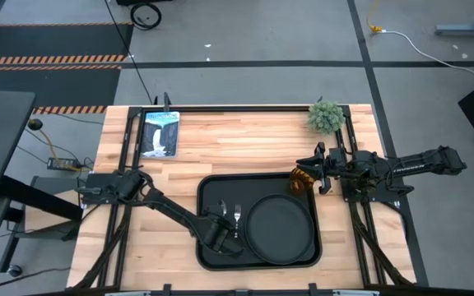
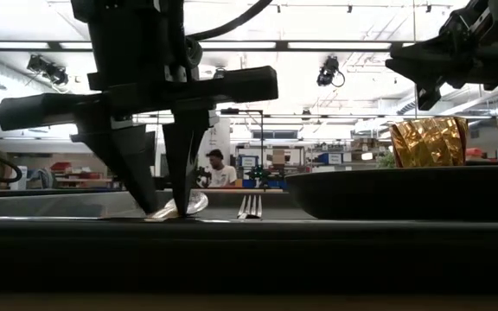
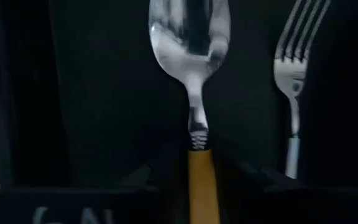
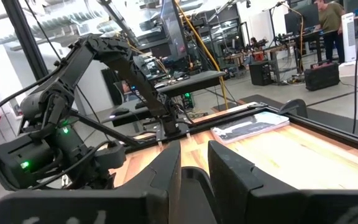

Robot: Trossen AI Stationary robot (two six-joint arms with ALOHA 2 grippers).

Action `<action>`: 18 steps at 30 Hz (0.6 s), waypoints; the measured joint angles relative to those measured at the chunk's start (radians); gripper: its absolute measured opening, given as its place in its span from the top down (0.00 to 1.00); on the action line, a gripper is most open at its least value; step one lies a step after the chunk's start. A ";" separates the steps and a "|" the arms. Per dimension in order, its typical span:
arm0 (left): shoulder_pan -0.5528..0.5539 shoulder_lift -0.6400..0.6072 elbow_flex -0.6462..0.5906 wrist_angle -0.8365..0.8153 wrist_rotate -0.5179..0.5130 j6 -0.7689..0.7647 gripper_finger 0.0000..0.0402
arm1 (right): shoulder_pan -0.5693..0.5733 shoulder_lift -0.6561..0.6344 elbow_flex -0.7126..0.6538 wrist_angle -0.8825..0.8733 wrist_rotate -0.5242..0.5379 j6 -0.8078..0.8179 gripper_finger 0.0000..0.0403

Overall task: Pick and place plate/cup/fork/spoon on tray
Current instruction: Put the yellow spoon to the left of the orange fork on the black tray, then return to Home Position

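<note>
Orange and slim, the spoon (image 3: 194, 93) handle runs between the two fingers of the left gripper (image 2: 158, 186), which stands low over the tray (image 1: 208, 251). It is letting go of the handle. Just beside the spoon lies the fork (image 3: 293, 81), already on the tray, and beyond that the plate (image 1: 281, 229) sits there too. Farther off, the right gripper (image 1: 318, 177) hovers at the tray's far corner, its fingers barely apart and empty, by the amber cup (image 2: 427, 142), which already stands on the tray.
</note>
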 joint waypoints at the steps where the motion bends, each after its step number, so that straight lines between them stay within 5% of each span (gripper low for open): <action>1: 0.000 0.000 0.000 -0.008 0.000 0.006 0.71 | 0.000 0.000 0.000 0.000 0.000 0.000 0.78; 10: 0.013 -0.029 0.000 -0.021 0.074 0.255 0.66 | 0.000 0.000 0.000 0.000 0.000 0.000 0.78; 18: 0.069 -0.080 0.001 0.020 0.045 0.691 0.68 | 0.000 0.000 0.000 0.000 0.000 0.000 0.78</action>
